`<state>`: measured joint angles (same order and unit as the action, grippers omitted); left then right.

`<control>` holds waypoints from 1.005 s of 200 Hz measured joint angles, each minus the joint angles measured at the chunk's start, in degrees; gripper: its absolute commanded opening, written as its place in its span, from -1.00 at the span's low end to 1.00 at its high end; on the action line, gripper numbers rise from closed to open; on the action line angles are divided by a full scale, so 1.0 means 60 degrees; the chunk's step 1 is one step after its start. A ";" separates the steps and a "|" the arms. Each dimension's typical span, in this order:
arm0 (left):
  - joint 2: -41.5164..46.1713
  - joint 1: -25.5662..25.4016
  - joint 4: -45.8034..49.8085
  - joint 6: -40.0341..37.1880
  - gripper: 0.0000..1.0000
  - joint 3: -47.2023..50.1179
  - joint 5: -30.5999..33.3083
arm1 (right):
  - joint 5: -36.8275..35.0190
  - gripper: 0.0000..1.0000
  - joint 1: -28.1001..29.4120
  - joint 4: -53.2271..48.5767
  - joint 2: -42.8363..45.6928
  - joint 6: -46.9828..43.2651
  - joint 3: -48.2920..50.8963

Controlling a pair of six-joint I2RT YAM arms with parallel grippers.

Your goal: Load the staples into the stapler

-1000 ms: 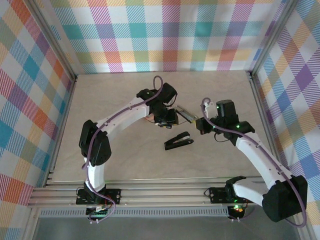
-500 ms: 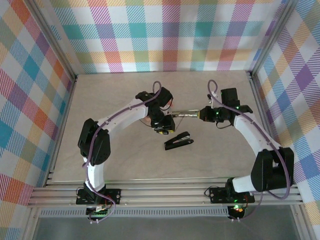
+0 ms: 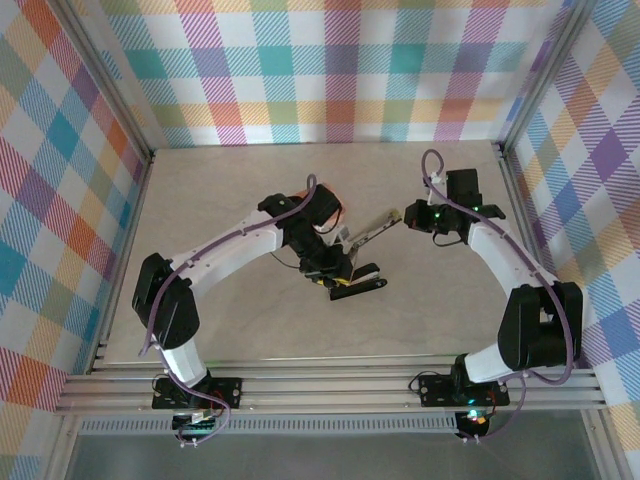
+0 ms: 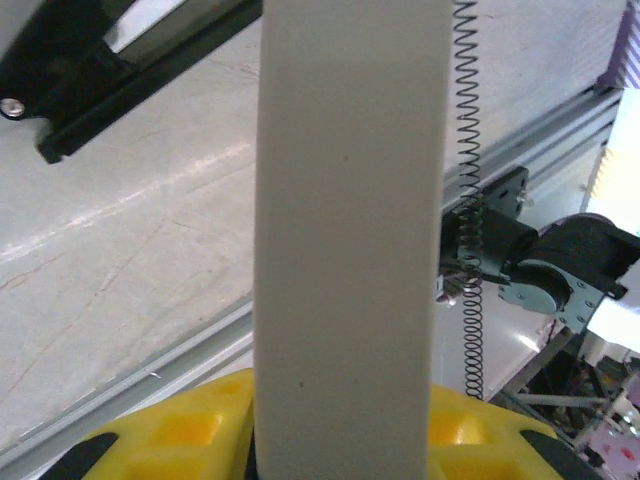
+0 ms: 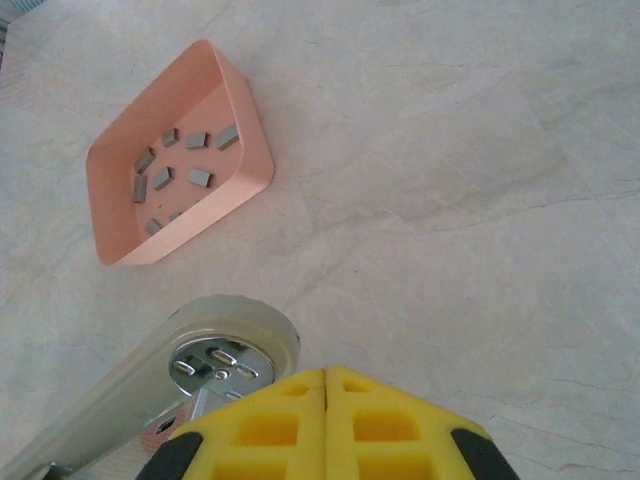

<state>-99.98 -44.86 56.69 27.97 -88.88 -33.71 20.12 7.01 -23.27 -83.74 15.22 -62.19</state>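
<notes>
Your left claw (image 4: 345, 440) grips the stapler (image 4: 345, 200) by its beige arm, your right claw (image 5: 325, 385) is closed, staples (image 5: 200, 178) lie in the tray (image 5: 255, 150)

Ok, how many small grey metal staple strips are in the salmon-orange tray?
9 staple strips, all loose in the salmon-orange shallow tray in the right wrist view: three in the upper row, four mid-floor, two beside the lower wall, which may hide more.

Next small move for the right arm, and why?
Probably open the right pincer and swing it toward the salmon tray. Its fingers are shut with nothing visibly between them, the staples lie loose in the tray, and the left pincer holds the beige stapler arm.
</notes>
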 measured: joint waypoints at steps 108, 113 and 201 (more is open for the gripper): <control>0.0127 0.0302 -0.1053 0.1300 -0.99 0.0816 0.1392 | 0.1096 -0.21 -0.0033 -0.0004 0.1126 0.0936 0.0841; 0.0127 0.0302 -0.1177 0.1446 -0.99 0.0874 0.1446 | 0.1217 -0.20 -0.0029 0.0000 0.1235 0.1078 0.0925; -0.0361 0.0404 -0.1166 0.1501 -0.99 0.0306 0.2422 | 0.2911 -0.12 0.0408 -0.0889 0.3829 0.1574 0.2215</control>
<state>-102.15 -42.44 49.69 36.97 -87.05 -19.18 37.58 9.45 -28.60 -60.77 24.67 -48.90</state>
